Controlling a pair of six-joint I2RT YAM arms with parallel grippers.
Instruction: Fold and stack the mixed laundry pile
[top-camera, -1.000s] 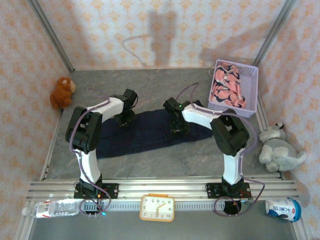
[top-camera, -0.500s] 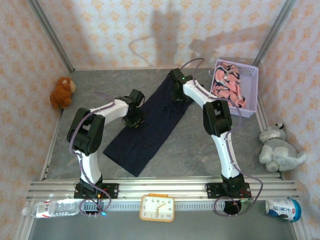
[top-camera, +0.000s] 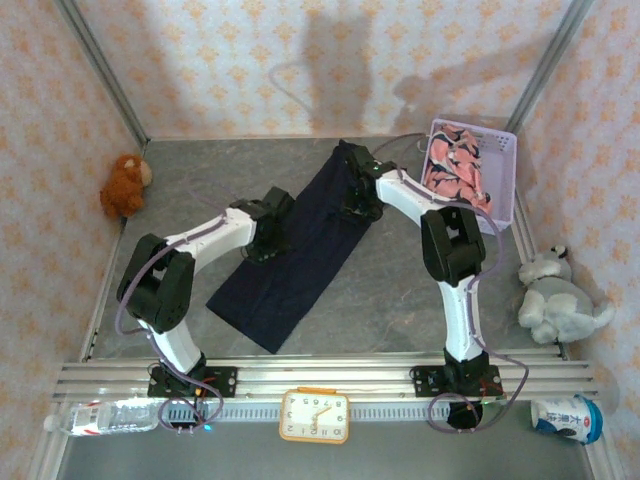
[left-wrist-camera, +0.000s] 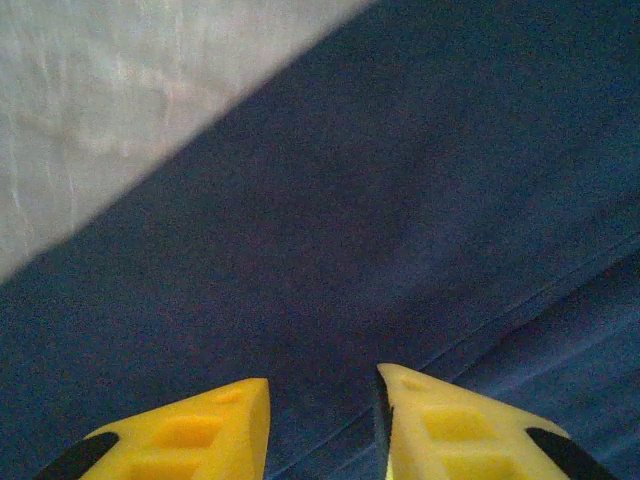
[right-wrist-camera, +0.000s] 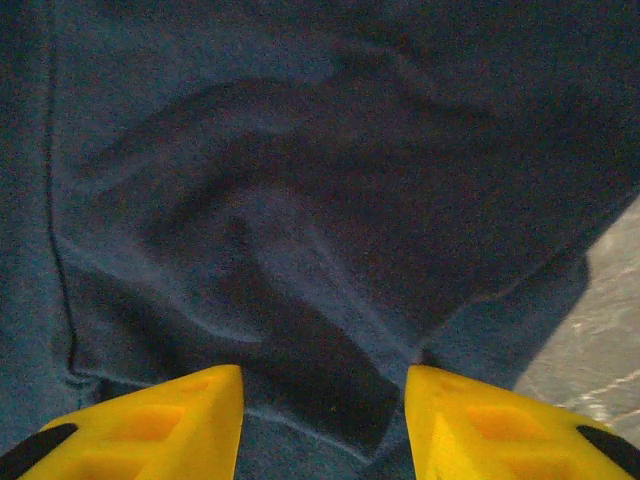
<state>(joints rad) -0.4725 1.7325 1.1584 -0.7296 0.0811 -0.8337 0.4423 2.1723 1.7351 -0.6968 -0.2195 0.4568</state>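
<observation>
Both sets of jaws are hanging part-open and empty over the navy garment (top-camera: 300, 262), I'm guessing because it's lying flat on the tabletop (top-camera: 400, 290) for folding.

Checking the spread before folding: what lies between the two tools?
The navy garment, spread between the left tool and the right tool, in the top view.

No text can be read
</observation>
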